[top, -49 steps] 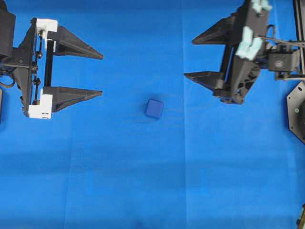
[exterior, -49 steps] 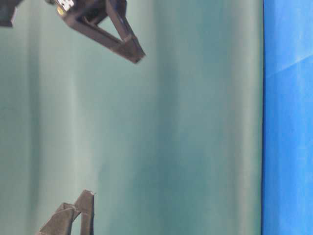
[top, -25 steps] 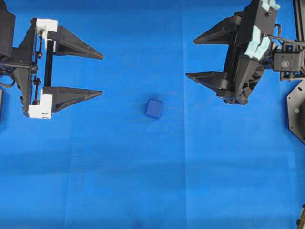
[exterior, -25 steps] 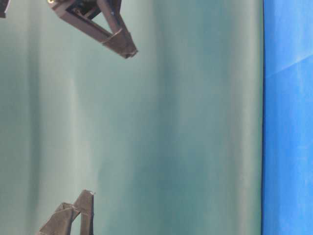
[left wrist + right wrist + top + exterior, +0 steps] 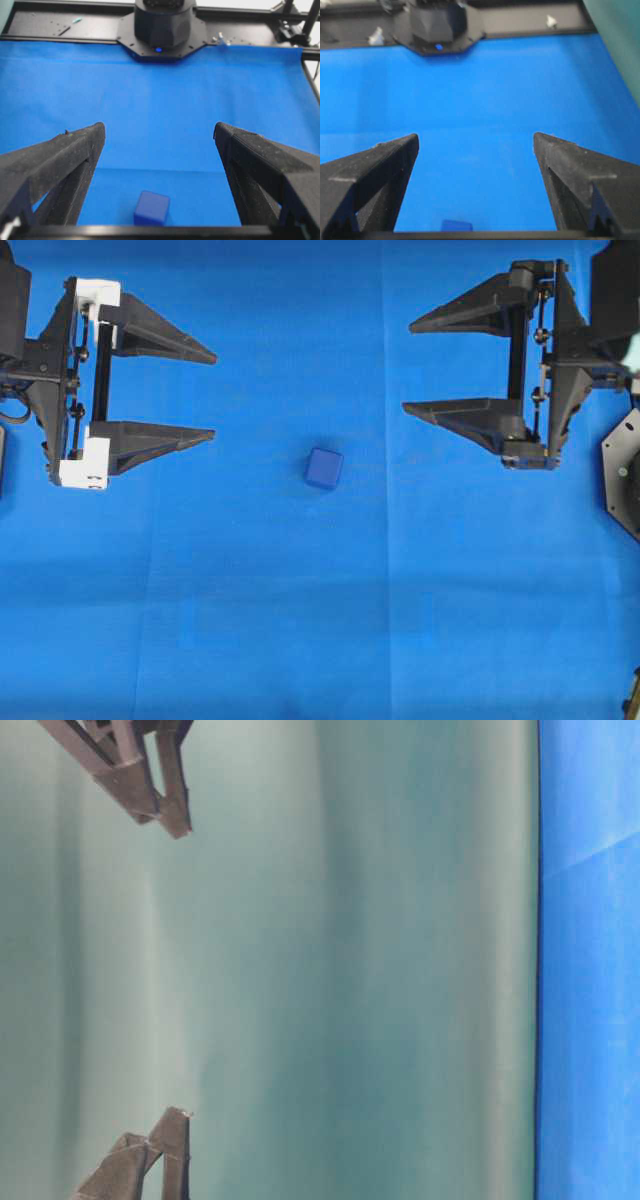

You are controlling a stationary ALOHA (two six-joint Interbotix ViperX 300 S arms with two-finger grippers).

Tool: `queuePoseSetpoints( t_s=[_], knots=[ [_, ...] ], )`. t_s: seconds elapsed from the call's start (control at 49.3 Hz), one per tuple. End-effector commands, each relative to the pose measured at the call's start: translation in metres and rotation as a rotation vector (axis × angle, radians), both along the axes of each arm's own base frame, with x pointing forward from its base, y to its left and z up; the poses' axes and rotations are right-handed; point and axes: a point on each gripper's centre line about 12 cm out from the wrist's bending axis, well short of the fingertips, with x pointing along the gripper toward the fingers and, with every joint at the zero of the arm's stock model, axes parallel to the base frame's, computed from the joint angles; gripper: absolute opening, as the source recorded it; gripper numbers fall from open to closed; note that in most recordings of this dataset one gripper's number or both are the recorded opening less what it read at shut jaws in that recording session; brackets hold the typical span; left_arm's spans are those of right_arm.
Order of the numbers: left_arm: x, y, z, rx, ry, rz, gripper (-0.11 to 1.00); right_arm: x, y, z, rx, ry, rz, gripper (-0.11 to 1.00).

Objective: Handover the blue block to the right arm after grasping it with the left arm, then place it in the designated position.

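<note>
**Blue block alone at centre, both grippers spread wide either side**

The blue block [image 5: 324, 468] sits on the blue cloth [image 5: 300, 620] just below the middle of the overhead frame. It is a cube, so it has no long axis; its sides stand turned slightly off the frame edges, the top face leaning a little clockwise. No writing can be made out on any face in these views. In the left wrist view the block [image 5: 151, 208] lies low in the frame, between the 2 fingers but ahead of them, touching neither. In the right wrist view only its top edge [image 5: 457, 225] shows at the bottom.

The left gripper [image 5: 213, 395], with white brackets at its base, is at the upper left of the overhead frame, its 2 tapered fingers pointing right toward the centre and spread wide apart with nothing between them. It is well apart from the block.

The right gripper [image 5: 407, 365], black with pale teal brackets at its base, is at the upper right, fingers pointing left, also spread wide and holding nothing. Its tips lie near the block but above and to the right of it, not touching.

In the table-level view, black finger tips of one gripper [image 5: 160, 800] show at the upper left and another pair [image 5: 160, 1160] at the lower left, against a green backdrop [image 5: 350, 970].
</note>
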Motion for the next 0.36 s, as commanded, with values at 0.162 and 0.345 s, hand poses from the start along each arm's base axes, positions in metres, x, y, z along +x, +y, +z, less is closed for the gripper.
queuePoseSetpoints(
  t_s=[0.162,0.345],
  knots=[
    [-0.0029,0.0,0.0145,0.0,-0.048,0.0,0.93,-0.0006,0.0024,0.0045,-0.005,-0.037,0.021,0.88],
    [-0.0028,0.0,0.0151,0.0,-0.049,0.0,0.93,-0.0005,0.0024,0.0051,-0.005,-0.039,0.021,0.88]
  ],
)
